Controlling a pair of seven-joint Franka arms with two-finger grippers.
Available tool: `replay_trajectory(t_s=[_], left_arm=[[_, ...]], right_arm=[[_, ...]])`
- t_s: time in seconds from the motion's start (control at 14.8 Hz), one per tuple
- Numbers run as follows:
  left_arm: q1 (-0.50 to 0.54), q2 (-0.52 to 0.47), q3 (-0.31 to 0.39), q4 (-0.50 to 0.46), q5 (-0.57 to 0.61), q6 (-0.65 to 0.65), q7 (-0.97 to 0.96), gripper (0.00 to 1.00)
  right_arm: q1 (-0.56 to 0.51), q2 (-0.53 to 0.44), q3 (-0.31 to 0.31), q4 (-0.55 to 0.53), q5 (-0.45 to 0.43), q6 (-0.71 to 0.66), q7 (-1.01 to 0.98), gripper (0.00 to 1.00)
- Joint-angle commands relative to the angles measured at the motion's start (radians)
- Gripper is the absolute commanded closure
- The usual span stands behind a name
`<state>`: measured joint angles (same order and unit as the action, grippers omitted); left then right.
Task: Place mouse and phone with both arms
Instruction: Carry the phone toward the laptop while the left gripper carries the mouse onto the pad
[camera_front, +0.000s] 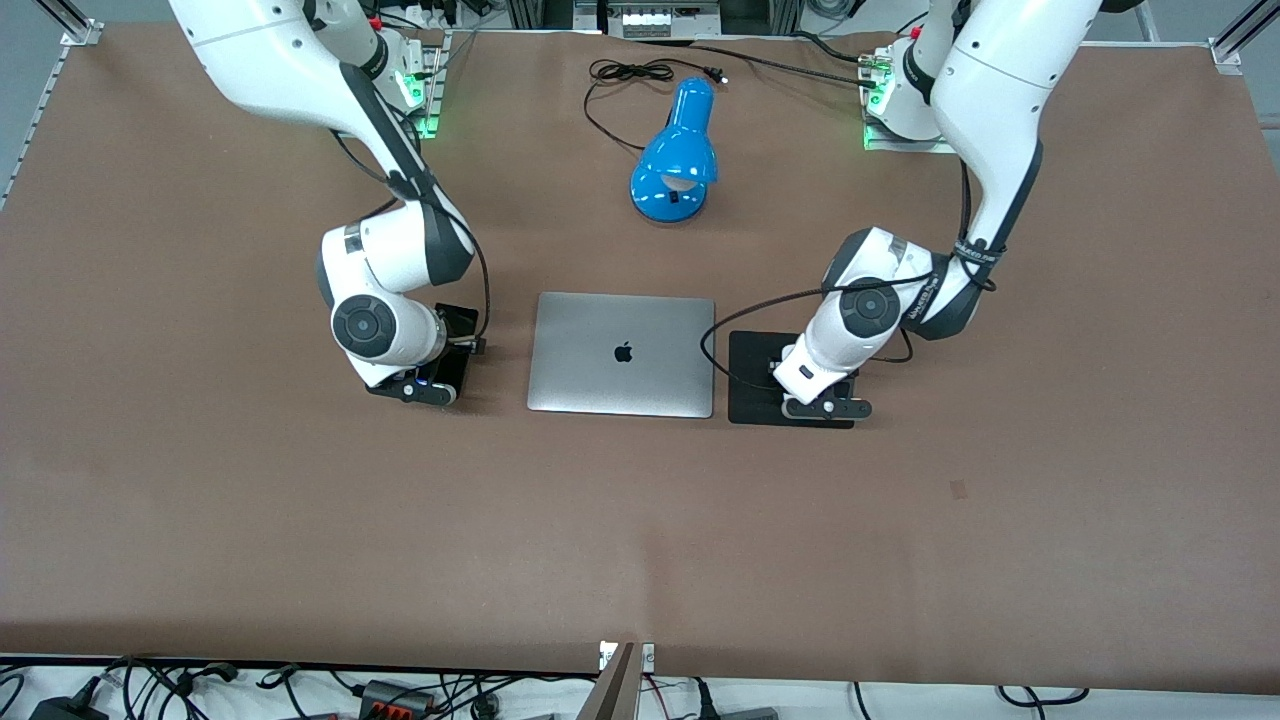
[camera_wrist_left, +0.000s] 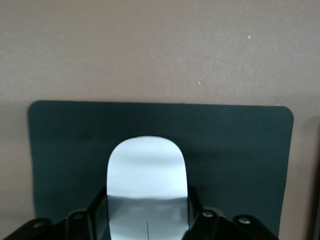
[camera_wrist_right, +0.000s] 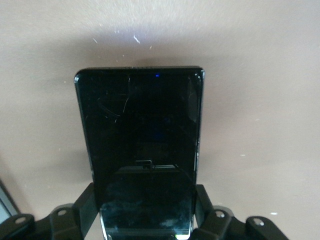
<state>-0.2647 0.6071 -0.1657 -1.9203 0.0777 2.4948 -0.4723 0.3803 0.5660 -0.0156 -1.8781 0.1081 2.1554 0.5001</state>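
I'm seeing the mouse (camera_wrist_left: 148, 182) pinched between the left gripper's (camera_wrist_left: 148, 220) jaws, sitting over the black pad (camera_wrist_left: 235, 155), which is lying just beside the laptop (camera_front: 622, 353) toward the left arm's end. The right gripper (camera_wrist_right: 146, 220) is clamping the phone (camera_wrist_right: 141, 150) low over bare table (camera_front: 640, 540) beside the laptop's opposite edge. The blue lamp (camera_front: 676, 152) is standing well apart, farther from the front camera. I'm getting wide open brown surface nearer the camera.
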Motion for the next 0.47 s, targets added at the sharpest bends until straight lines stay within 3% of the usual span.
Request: replay_trajectory(t_s=[0.0, 0.13, 0.4], left_arm=[[0.001, -0.032, 0.006, -0.016, 0.024, 0.007, -0.020, 0.00], [0.002, -0.078, 0.006, -0.016, 0.024, -0.017, -0.022, 0.00], [0.004, -0.205, 0.005, 0.045, 0.025, -0.255, -0.011, 0.00]], right_arm=[[0.045, -0.002, -0.009, 0.004, 0.038, 0.020, 0.037, 0.70], [0.057, 0.005, -0.009, 0.010, 0.042, 0.024, 0.043, 0.70], [0.074, 0.020, -0.009, 0.010, 0.042, 0.044, 0.043, 0.70]])
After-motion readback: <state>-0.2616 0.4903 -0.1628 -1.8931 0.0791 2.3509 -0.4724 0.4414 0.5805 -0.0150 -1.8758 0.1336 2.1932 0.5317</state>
